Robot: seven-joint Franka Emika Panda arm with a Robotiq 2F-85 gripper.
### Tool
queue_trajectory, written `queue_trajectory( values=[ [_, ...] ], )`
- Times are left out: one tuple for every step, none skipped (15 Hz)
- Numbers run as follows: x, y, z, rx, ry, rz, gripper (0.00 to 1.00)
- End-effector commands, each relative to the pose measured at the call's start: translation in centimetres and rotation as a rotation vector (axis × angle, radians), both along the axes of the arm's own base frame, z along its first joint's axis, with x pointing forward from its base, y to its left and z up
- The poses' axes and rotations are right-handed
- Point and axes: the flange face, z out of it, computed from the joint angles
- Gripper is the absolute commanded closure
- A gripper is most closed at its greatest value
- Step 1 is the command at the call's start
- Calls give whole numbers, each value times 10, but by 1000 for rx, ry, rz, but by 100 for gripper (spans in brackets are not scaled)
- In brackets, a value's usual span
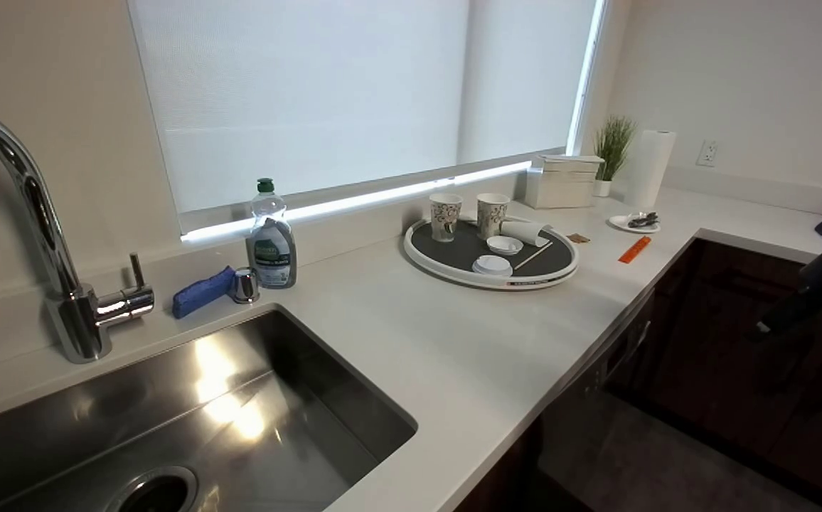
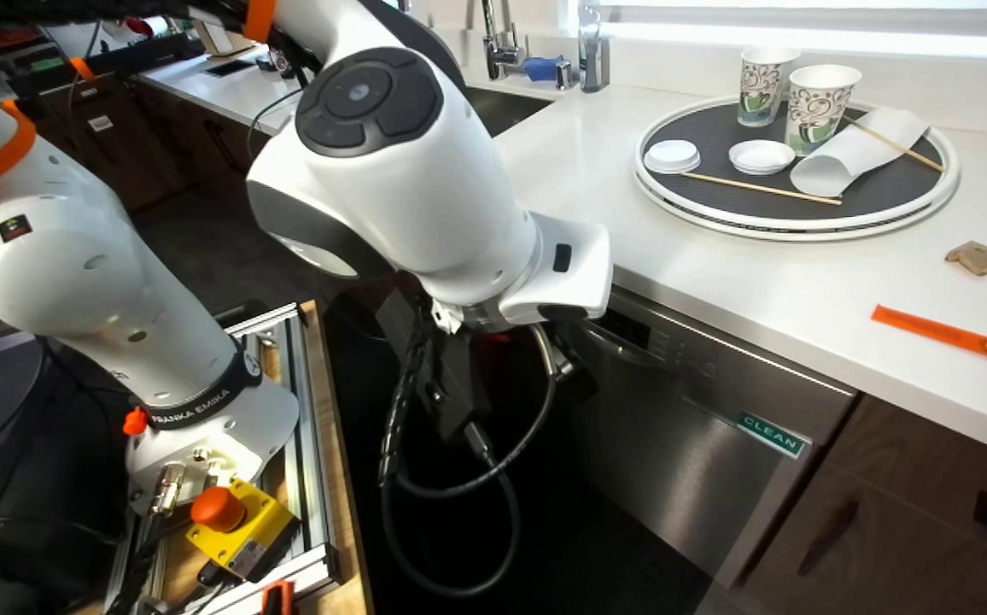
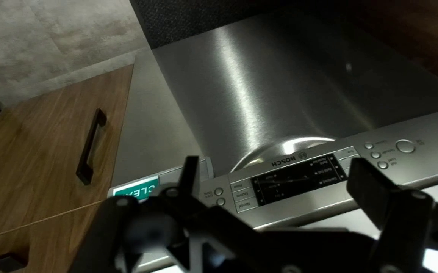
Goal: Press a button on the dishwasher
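My gripper [image 3: 276,170] is right up by the front of the dishwasher [image 3: 291,83], fingers [image 3: 191,176] spread nice and wide, and through the gap I'm basically staring down its steel control panel [image 3: 306,203]. Going by the middle of my wrist view, one finger sits at 7 o'clock and the other between 3 and 4, with the shiny door up from 12 to 2. The black display [image 3: 298,180] is at 4 with the lettering upside down, the big round button [image 3: 405,146] is at 3 with three little ones [image 3: 375,155] just beside it, and another pair of small buttons [image 3: 219,192] is at 6. There's a green sign [image 3: 137,188] at 8, partly blocked by my own hardware, and a wooden cabinet [image 3: 56,151] with a dark handle [image 3: 89,144] at 9. In an exterior view the dishwasher is at 4 o'clock under the white countertop [image 2: 715,265], and there the sign reads CLEAN. My arm [image 2: 451,196] hides most of the fingers there, so honestly I can't tell if a tip is touching anything. Up on the counter, a round tray [image 2: 788,229] with two paper cups [image 2: 768,85] is at 2 and an orange strip [image 2: 946,331] at 3. In an exterior view that has the sink [image 1: 340,398] at 8 and a green-capped bottle [image 1: 271,252] at 9, my gripper is over at the 3 o'clock edge.
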Motion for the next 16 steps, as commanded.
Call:
queue_trajectory(
  values=[
    [-6,-5,-23,48,56,28,0],
    [-10,-8,-29,43,61,32,0],
    [-14,-12,-33,39,61,37,0],
    [-17,-20,-36,23,54,43,0],
    [-19,-24,-38,27,51,50,0],
    [-19,-29,-39,13,49,55,0],
    [-18,-32,-40,4,47,58,0],
    [-16,-34,-40,12,41,59,0],
    [-14,-35,-41,19,41,55,0],
    [-13,-36,-43,31,40,46,0],
    [-10,-37,-45,41,44,39,0],
    [-9,-37,-49,50,51,32,0],
    [-5,-38,-52,63,59,27,0],
    [-2,-38,-57,76,69,23,0],
    [3,-39,-64,89,82,19,0],
    [9,-39,-72,101,94,19,0]
  ],
)
